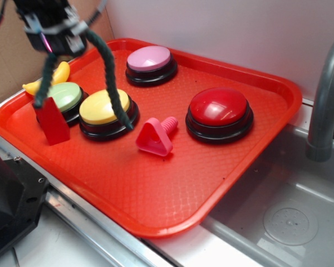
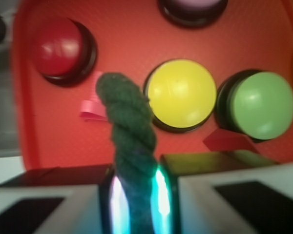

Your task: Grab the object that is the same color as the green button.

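The dark green twisted rope (image 1: 112, 83) is pinched near its middle by the hand (image 1: 61, 30), which is seen at the upper left of the exterior view, above the back left of the tray. In the wrist view the rope (image 2: 129, 146) is clamped between the two fingers (image 2: 163, 195), whose inner faces are lit, and it rises thick and coiled in front of the camera. Two ends are left hanging: the longer one curves down in front of the yellow button (image 1: 103, 108), its tip near that button's black base, and the shorter one drops toward the red block (image 1: 52, 123), partly covering the green button (image 1: 65, 96).

The pale-green dome is set on a black base, just beside the yellow button and behind the red block, which stands upright as a slanted wedge. A yellow banana (image 1: 54, 78) is seen behind the green button, near the tray's rim. Farther back a pink button (image 1: 149, 59) is placed, and to the right a larger, glossy red button (image 1: 219, 108). Between the yellow and red buttons a pink triangular peg (image 1: 156, 136) with a ribbed stem lies on its side.

Everything is carried by a red plastic tray (image 1: 172, 189) with a pebbled, diamond-patterned surface. The tray is set beside a grey sink (image 1: 289, 211) with a grey faucet (image 1: 325, 100).
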Controlling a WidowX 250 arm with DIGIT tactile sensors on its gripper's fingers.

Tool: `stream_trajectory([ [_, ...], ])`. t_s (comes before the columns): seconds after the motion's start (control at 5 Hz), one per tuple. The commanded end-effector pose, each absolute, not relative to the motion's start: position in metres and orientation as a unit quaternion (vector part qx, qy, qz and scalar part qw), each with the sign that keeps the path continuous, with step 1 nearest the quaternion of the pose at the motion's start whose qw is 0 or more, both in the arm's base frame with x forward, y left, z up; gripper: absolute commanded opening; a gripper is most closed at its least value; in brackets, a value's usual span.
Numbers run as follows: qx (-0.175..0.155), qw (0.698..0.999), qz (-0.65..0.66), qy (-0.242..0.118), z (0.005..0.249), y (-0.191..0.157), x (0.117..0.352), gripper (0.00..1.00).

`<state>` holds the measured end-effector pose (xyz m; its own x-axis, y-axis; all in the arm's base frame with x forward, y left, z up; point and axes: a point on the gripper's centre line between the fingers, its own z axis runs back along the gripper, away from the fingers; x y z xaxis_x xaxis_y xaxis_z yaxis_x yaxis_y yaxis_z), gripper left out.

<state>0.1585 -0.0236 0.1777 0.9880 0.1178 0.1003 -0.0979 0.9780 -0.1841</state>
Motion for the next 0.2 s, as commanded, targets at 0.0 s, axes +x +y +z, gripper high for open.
stream_trajectory([
  [0.0, -0.059, 0.995, 0.045, -0.066, 0.1940, -0.0174, 0.1563, 0.02],
])
